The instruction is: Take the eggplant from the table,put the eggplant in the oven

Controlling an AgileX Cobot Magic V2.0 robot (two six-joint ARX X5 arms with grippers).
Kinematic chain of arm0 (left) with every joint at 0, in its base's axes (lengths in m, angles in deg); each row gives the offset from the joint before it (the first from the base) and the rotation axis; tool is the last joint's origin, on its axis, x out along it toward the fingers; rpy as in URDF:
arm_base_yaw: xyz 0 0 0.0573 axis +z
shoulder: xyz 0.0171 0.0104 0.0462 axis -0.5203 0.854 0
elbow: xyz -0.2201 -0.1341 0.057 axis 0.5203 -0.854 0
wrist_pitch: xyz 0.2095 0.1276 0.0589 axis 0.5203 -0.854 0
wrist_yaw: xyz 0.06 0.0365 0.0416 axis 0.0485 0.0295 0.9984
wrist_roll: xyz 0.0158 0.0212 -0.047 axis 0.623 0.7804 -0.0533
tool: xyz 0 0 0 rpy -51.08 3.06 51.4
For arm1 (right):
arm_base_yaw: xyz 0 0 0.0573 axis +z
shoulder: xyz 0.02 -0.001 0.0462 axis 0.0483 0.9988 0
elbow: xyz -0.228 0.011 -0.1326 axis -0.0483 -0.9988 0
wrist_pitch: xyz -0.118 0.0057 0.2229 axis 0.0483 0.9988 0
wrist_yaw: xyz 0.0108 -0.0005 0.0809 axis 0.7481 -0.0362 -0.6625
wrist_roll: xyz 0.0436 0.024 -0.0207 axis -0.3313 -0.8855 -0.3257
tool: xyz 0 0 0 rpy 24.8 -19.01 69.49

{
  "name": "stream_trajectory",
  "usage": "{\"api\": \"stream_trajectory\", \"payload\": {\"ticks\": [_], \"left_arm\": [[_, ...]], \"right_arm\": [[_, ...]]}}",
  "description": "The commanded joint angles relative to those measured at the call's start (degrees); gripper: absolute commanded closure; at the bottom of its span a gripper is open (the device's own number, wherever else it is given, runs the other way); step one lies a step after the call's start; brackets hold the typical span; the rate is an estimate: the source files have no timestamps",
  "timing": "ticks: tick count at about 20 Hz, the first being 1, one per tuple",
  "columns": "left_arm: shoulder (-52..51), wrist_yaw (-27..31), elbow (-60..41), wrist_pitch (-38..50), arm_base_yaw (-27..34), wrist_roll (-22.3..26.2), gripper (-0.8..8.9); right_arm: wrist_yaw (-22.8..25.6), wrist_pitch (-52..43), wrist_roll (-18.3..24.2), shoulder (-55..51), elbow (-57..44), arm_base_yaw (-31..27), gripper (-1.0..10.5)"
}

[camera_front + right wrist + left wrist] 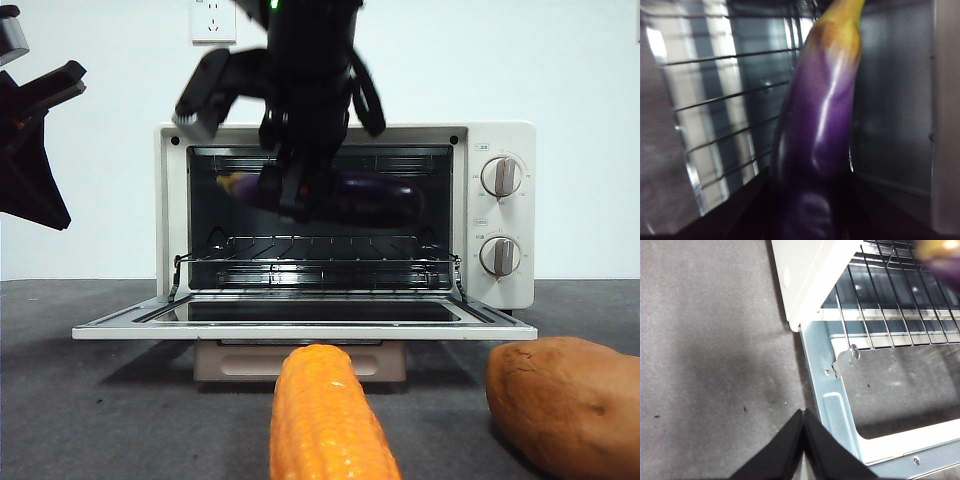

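Left gripper [802, 415] is waiting at upper left of the front frame, fingers together, clear of the oven [500, 140]. Right gripper [295, 195], centre frame, is reaching through the open door [300, 328], fingers clamped on the eggplant [375, 198], holding it above the rack [320, 245], probably for lowering. Corn [325, 420] and sweet potato [565, 400] are lying on the dark grey table [110, 400]; white wall [560, 60] is behind.

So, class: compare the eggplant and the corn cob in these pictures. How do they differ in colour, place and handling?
The eggplant is glossy dark purple; the corn cob is orange-yellow. The eggplant is inside the oven above the rack, lying crosswise; the corn cob lies on the table before the open door, end toward the camera. The right gripper holds the eggplant; nothing holds the corn cob. Both are long.
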Motion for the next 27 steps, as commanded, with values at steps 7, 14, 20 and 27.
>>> {"api": "stream_trajectory", "payload": {"ticks": [7, 14, 20, 27], "left_arm": [[0.33, -0.24, 0.28, 0.46, -0.07, -0.11, 8.08], [0.33, -0.24, 0.28, 0.00, -0.07, -0.02, 8.08], [0.33, -0.22, 0.31, 0.02, -0.07, 0.33, 8.08], [1.90, -0.37, 0.28, 0.22, 1.27, 2.43, 8.08]], "right_arm": [[2.86, -2.16, -0.74, 4.07, 0.94, -0.24, 6.3], [3.26, -2.16, -2.29, 4.04, 0.94, -0.04, 6.3], [7.15, -2.14, -2.29, 3.82, 1.01, 2.12, 6.3], [7.04, 3.37, -9.70, -8.15, 1.01, 8.68, 6.5]]}}
